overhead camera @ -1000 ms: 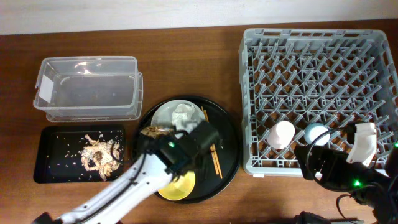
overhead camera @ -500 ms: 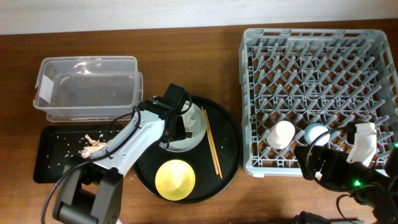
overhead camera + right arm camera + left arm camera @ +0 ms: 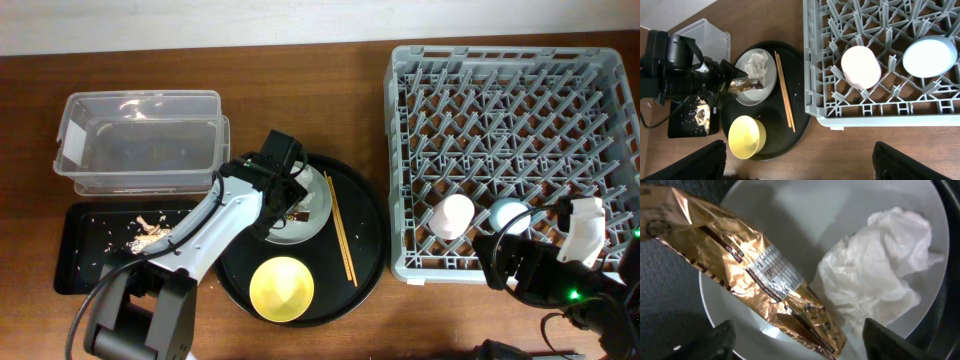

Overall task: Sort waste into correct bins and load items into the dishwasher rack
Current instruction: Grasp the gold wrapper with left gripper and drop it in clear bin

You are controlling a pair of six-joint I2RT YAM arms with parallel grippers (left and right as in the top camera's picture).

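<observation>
Lying diagonally across the light grey plate (image 3: 805, 210) in the left wrist view, the brown-and-gold wrapper (image 3: 755, 275) is resting just beside the crumpled white tissue (image 3: 875, 275) on the plate's right side. The left hand (image 3: 805, 340) is hovering over both, fingers spread, grasping nothing. Overhead, the plate is sitting on the round black tray (image 3: 365, 250) at centre frame, above the yellow bowl (image 3: 281, 286). The right hand (image 3: 802, 162) is hanging released at lower right, over the rack (image 3: 500, 100).

Near yellow bowl (image 3: 281, 285), brown chopsticks (image 3: 338, 228)
</observation>
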